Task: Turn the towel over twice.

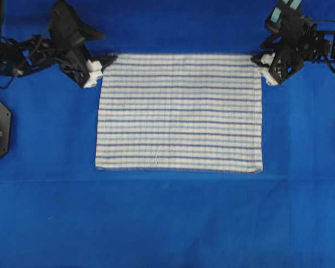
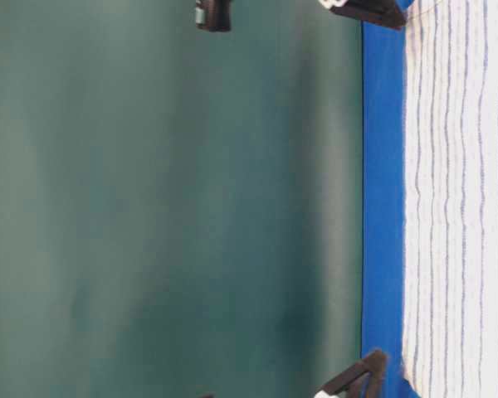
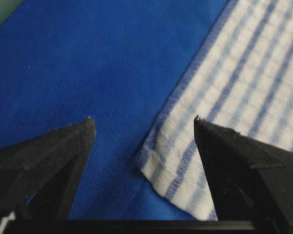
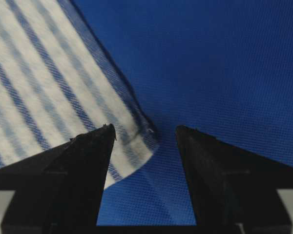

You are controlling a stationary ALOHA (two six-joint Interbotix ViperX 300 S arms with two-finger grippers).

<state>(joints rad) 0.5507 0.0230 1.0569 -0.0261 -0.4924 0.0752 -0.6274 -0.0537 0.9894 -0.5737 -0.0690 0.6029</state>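
The towel (image 1: 180, 111) lies flat and spread out on the blue-covered surface (image 1: 167, 223), nearer the far edge than the near edge and roughly midway between the two side edges. Its stripes run across the overhead view, parallel to the far edge, and its hemmed edges look straight with no folds showing.

The left gripper (image 1: 104, 63) sits at the towel's far left corner. In the left wrist view its two black fingers (image 3: 58, 156) stand wide apart, and the towel's corner (image 3: 158, 168) lies on the surface between them, one finger over bare blue cloth and the other over the striped weave. Nothing is pinched between them.

The right gripper (image 1: 261, 61) sits at the towel's far right corner. In the right wrist view its fingers (image 4: 85, 170) are likewise spread wide, with that corner (image 4: 136, 146) lying between them, one finger above the stripes and the other above the blue covering. The corner looks slightly lifted at its tip; whether a finger touches the cloth cannot be told.

In the table-level view the towel (image 2: 456, 199) lies flat against the surface.
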